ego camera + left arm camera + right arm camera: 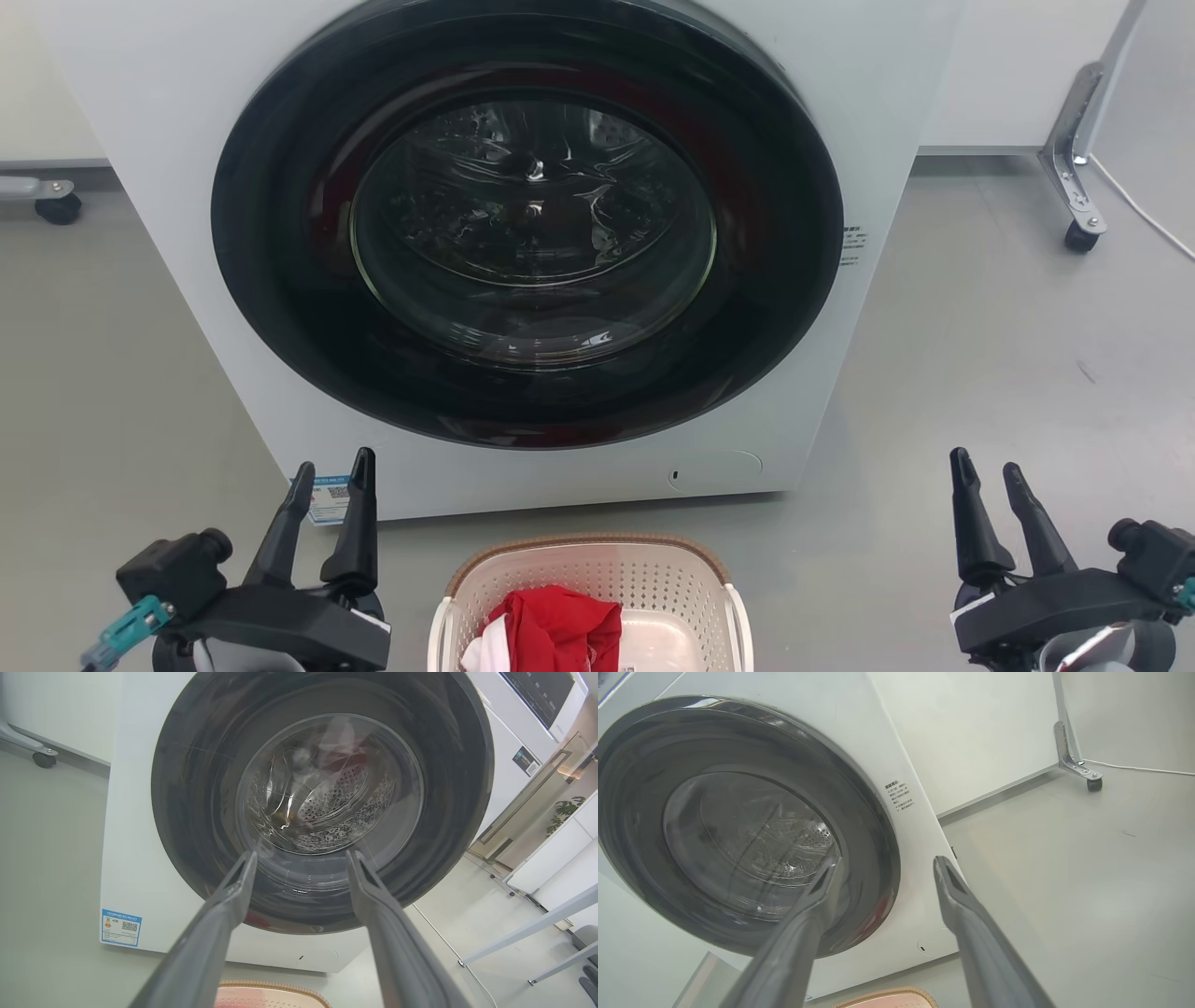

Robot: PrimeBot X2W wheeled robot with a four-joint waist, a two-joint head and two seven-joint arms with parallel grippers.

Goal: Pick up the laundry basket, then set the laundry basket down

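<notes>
The laundry basket [597, 571] sat on the floor [990, 355] at the bottom middle of my head view, just in front of the washer [168, 140], with its brown woven-look rim toward the machine. A red garment [560, 627] lay inside it, with a bit of white cloth [481, 655] at the garment's left. My left end effector [334, 462] hovered beside the basket on its left, and my right end effector [986, 462] hovered well off to its right. Both were empty, with fingers spread apart and pointing toward the washer. The washer's round dark door [280, 233] was closed.
</notes>
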